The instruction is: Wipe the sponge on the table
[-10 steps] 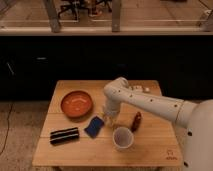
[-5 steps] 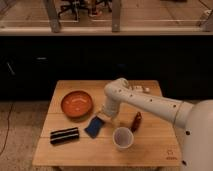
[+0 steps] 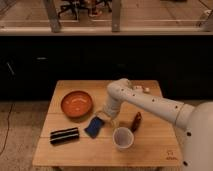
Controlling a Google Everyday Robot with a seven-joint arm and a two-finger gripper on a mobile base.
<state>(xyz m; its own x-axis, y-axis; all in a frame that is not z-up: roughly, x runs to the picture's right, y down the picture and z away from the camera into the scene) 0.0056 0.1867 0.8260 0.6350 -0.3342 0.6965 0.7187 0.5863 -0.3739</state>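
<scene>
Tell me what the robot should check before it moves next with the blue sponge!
1. Sponge lying on the table: ok.
2. Gripper at the sponge's far end: ok.
3. Firm hold on the sponge: not ok.
4. Room from the white cup and black block: not ok, the cup sits close and might get bumped.
5. Bare wood in front of the sponge: ok.

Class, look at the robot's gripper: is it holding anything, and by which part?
It is holding nothing. The gripper sits at the far end of the blue sponge on the table, but no grip shows.
</scene>
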